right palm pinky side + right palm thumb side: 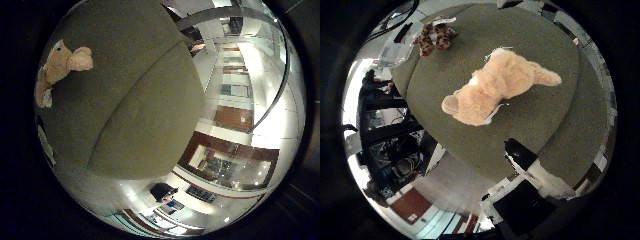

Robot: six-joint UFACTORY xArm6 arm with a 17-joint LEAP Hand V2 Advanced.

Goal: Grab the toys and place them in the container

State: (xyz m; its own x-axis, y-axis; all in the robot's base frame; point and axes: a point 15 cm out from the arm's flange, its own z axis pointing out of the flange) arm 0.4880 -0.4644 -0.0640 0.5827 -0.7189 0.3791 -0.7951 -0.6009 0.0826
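Thumb side: tan plush toy (495, 90) on olive cushion (545, 120).

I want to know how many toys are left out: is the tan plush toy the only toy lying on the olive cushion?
No: beside the tan plush toy on the olive cushion, a spotted plush toy lies near the cushion's edge.

Peach plush toy (495, 87) (olive-green cushion (540, 120))

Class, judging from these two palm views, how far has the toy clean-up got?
Nothing looks done: no toy is seen in a container. In hand: nothing gripped; the robot hand hangs over the peach plush toy on the green cushion. Left: that toy and the spotted plush toy further off; no container is clearly identifiable.
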